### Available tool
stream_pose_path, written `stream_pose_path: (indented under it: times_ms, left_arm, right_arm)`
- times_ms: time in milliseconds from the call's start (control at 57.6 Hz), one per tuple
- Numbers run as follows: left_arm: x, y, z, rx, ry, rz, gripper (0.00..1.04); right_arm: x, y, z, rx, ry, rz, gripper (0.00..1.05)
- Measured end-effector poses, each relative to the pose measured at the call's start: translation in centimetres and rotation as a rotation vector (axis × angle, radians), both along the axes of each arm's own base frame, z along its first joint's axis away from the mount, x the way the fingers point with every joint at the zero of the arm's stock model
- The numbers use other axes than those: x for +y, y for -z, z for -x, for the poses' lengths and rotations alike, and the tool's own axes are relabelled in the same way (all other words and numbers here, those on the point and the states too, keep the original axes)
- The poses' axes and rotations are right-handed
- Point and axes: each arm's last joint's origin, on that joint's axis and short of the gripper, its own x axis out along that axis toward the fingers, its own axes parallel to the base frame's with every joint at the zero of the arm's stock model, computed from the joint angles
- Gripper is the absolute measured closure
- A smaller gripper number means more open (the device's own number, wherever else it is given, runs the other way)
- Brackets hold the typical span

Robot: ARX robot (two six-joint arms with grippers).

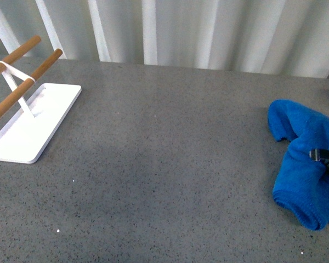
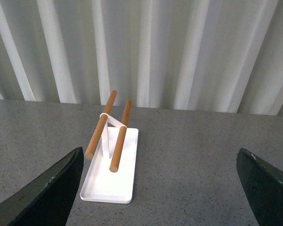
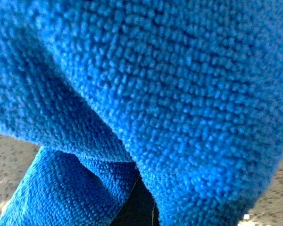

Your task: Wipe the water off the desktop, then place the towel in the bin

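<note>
Towel: we see it bunched in a folded heap at the right edge of the table, well apart from the white tray with its two wooden rods on the far left.

Right tool: only a dark bit of it shows at the frame edge, pressed into the cloth. Our wrist camera is filled with blue pile, so we are right against it. We judge it has hold of the towel, but we cannot tell how far the jaws stand apart.

Left tool: spread wide, nothing between its fingers, hanging over bare table and facing the tray.

Water: we cannot make out any wet patch on the speckled grey; a few bright specks near the front may be droplets or just grain.

Bin: not in any view.

Step in hand: we judge this is the wiping or gathering of the cloth at the right side.

Doing it well: we should keep the cloth pressed flat on the table while dragging, so that a broad face rubs instead of a bunched ridge. We should pinch a thick fold before lifting, since loose ends could trail or slip free.
</note>
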Motion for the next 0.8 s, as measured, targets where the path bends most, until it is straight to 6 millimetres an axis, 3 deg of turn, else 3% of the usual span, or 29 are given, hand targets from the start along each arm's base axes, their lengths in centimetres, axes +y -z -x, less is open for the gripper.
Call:
stream_pose_path:
  times_ms: [174, 347, 538, 799]
  left_arm:
    - [0.0, 0.0, 0.0, 0.000, 0.000, 0.000, 0.07]
    - [0.0, 0.0, 0.0, 0.000, 0.000, 0.000, 0.07]
    - [0.0, 0.0, 0.0, 0.000, 0.000, 0.000, 0.07]
    - [0.0, 0.0, 0.0, -0.001, 0.000, 0.000, 0.07]
  right_arm:
    - [-0.9, 0.2, -2.5, -0.008, 0.007, 0.030, 1.01]
    - [-0.1, 0.4, -6.3, -0.056, -0.021, 0.055, 1.01]
    - [3.4, 0.7, -11.3, -0.118, -0.110, 0.070, 1.01]
    - [9.9, 0.6, -13.7, -0.121, -0.284, 0.020, 1.01]
